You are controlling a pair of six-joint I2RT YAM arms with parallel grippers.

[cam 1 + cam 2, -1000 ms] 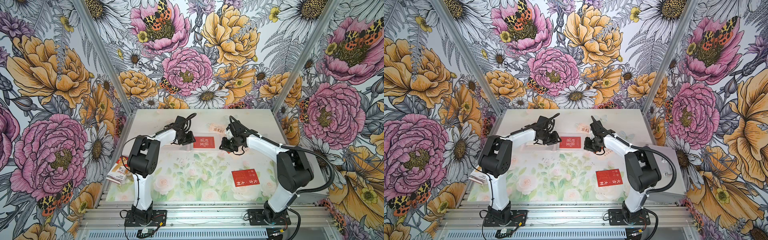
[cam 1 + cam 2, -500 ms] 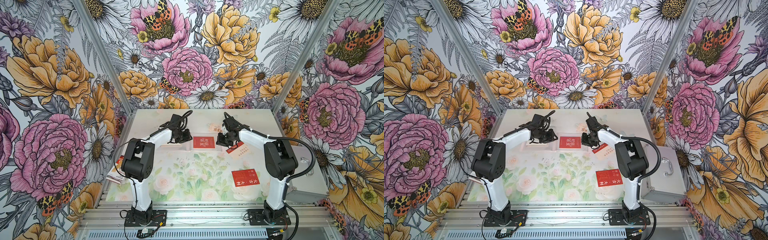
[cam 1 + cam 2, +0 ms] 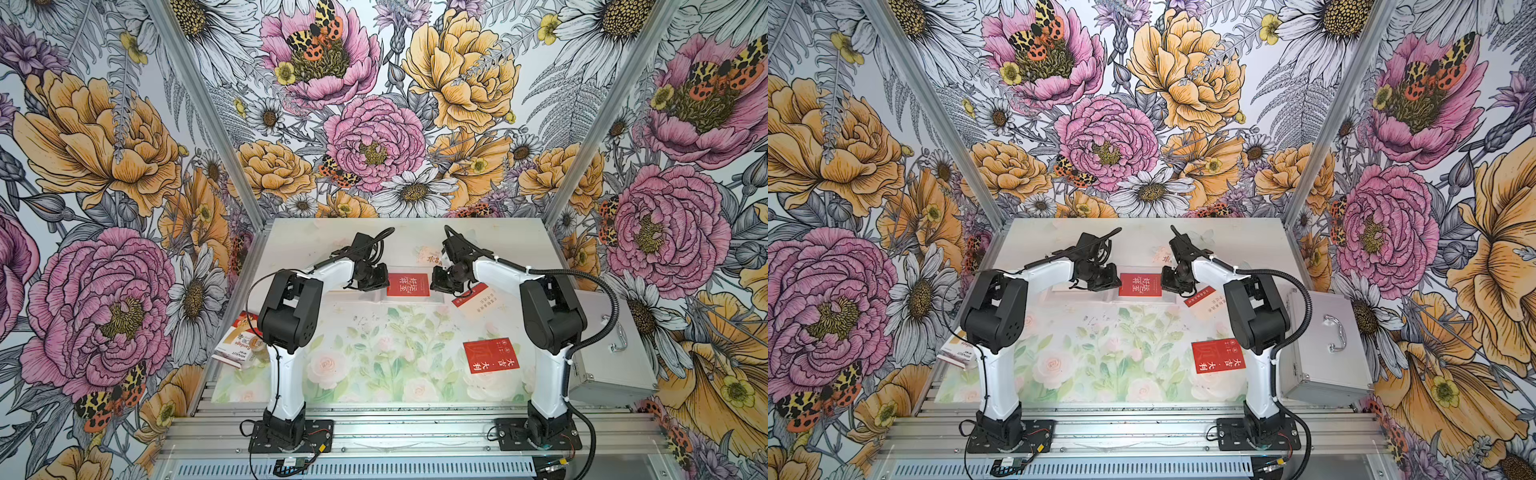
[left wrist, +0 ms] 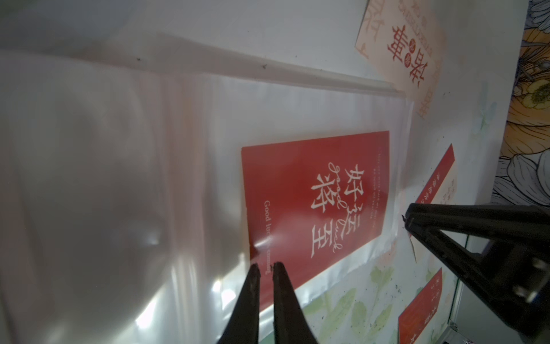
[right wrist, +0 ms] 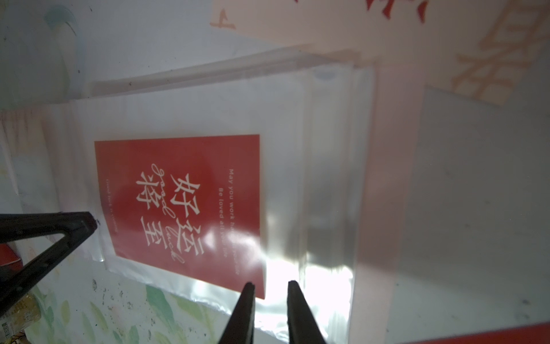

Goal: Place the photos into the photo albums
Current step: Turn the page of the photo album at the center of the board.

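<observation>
The photo album [image 3: 409, 300] lies open at mid-table, clear sleeves [image 4: 119, 178] up. One red photo [image 3: 407, 284] [image 4: 315, 208] [image 5: 184, 208] sits in a sleeve [image 5: 327, 178]. My left gripper [image 3: 376, 278] [image 4: 267, 266] is at that photo's left corner, its jaws a thin slit apart, nothing visibly pinched. My right gripper [image 3: 438, 280] [image 5: 269, 284] straddles the photo's right corner, narrowly open. A cream photo [image 3: 430, 257] [image 4: 401, 50] lies behind the album. A cream-and-red photo [image 3: 478, 299] lies to its right, another red photo [image 3: 490, 355] at the front right.
A red-and-white box [image 3: 241, 345] leans at the table's left edge by the left arm. A silver metal case [image 3: 611, 353] with a handle stands at the right edge beside the right arm.
My right gripper has moved back and left from over the cream-and-red photo to the album's right side, leaving that photo on the table. The left jaws have narrowed.
</observation>
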